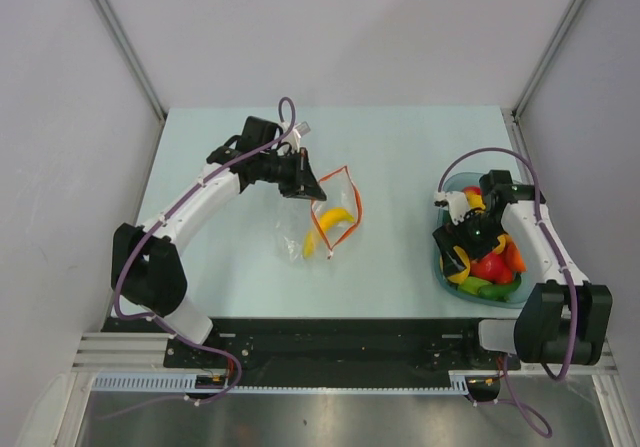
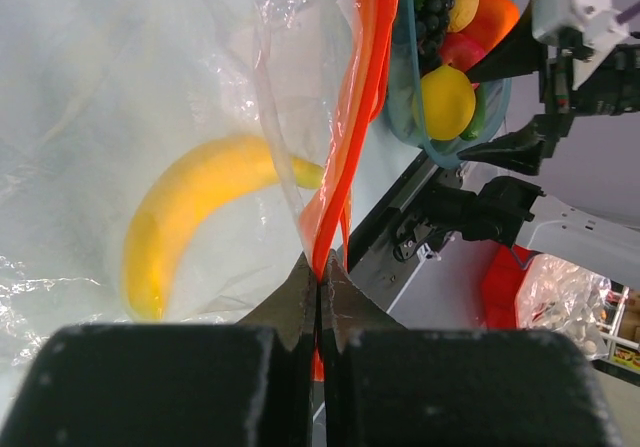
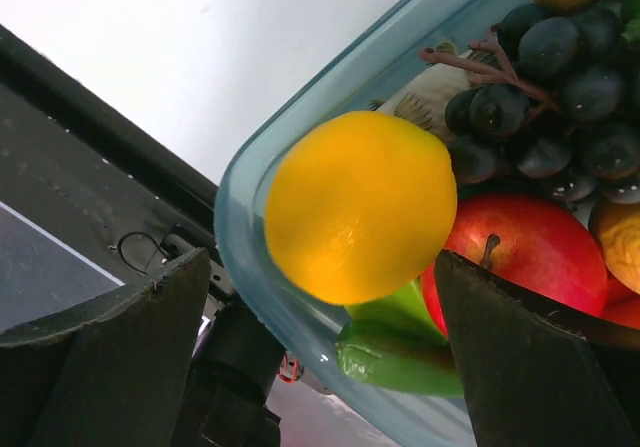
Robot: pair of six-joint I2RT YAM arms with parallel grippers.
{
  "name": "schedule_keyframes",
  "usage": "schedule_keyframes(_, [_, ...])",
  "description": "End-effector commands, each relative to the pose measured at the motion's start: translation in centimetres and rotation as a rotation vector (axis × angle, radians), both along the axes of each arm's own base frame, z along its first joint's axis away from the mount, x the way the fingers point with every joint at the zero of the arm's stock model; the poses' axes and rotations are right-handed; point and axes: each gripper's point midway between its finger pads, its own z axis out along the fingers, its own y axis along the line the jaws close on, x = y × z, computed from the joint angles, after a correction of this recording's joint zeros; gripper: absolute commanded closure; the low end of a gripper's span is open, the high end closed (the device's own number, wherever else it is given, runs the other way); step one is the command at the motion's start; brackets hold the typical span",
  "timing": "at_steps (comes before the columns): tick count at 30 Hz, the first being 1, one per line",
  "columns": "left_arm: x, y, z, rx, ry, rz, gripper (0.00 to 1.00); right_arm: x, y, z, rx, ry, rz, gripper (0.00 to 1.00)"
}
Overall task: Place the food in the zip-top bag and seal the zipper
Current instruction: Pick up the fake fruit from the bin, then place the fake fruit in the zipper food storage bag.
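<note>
Left hand (image 2: pixel 320 282): jaws together, clamped on the thin red-orange zipper strip (image 2: pixel 350 117) at one corner of the clear crinkly zip-top bag (image 1: pixel 335 212). You're holding that corner up and the mouth hangs open; the zipper is not sealed. The bag sits mid-worktop, a bit left of centre, and its lower end rests on the pale blue-green worktop (image 1: pixel 400 147).

One yellow toy banana (image 2: pixel 190 197) shows through the plastic and looks to be inside the bag. I can't see any other food in there.

Right hand (image 3: pixel 322 257): jaws wide apart and gripping nothing. They straddle a round glossy yellow toy fruit (image 3: pixel 360 207) at the near rim of the teal translucent plastic tub (image 3: pixel 240 217). The tub is on the right side of the worktop, near edge, well apart from the bag.

Progress, my read: early. One piece bagged, the rest in the tub. Left to do: pick the yellow fruit, carry it left to the open mouth, repeat for the pile, then close the zipper.

Counts:
- hands: two
- bag: one
- tub: one
- banana: one
- round yellow fruit: one
- bunch of dark toy grapes (image 3: pixel 540 97): one
- red toy apple (image 3: pixel 530 247): one
- green toy piece (image 3: pixel 400 352): at least one, under the yellow fruit
- orange toy piece (image 1: pixel 513 257): one in the overhead view

More bits sit at the tub's far end, but your arm covers them, so I can't give the full tub total.
</note>
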Motion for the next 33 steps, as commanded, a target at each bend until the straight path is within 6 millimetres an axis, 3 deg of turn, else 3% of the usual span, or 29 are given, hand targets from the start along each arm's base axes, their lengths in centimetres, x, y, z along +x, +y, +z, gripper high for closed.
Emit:
schedule_keyframes(1, [0.0,-0.8,1.2,-0.053,-0.022,-0.015,1.0,0.8,-0.5,-1.3,-0.017,0.017,0.027,0.04])
schedule_keyframes(7, [0.2,-0.8,1.3,-0.05,-0.035,-0.014,1.0,1.3,-0.2,-1.9,0.007,0.025,0.036,0.16])
schedule_keyframes(8, [0.2,-0.8,1.3,-0.051,-0.039,-0.015,1.0,1.2,-0.2,-1.7,0.009,0.02,0.04,0.2])
schedule_keyframes(11, [-0.1,-0.7,1.2,-0.05,-0.036,-0.018,1.0,1.3,-0.1,-0.5,0.009,-0.028,0.048,0.46])
schedule_keyframes(13, [-0.2,-0.7,1.2,-0.054,-0.035,-0.021,1.0,2.2,0.4,1.3,0.032,-0.101,0.055,0.53])
schedule_keyframes(17, [-0.3,-0.9,1.1,-0.066,-0.023,-0.031,1.0,4.2,3.8,6.6,0.178,-0.317,0.101,0.64])
schedule_keyframes(22, [-0.4,-1.1,1.3,-0.079,-0.018,-0.041,1.0,5.6,10.3,13.1,0.385,-0.529,0.168,0.67])
schedule_keyframes(23, [-0.4,-1.2,1.2,-0.082,-0.01,-0.046,1.0,6.9,11.5,14.8,0.424,-0.617,0.189,0.67])
schedule_keyframes(27, [-0.6,-1.6,1.3,-0.106,0.013,-0.065,1.0,8.8,16.5,17.7,0.535,-0.723,0.23,0.68])
schedule_keyframes(31, [-0.7,-1.8,1.8,-0.126,0.014,-0.073,1.0,10.5,21.7,18.5,0.634,-0.769,0.3,0.67])
schedule_keyframes(33, [-0.8,-1.8,2.1,-0.134,0.011,-0.076,1.0,11.5,23.2,18.1,0.644,-0.786,0.325,0.65])
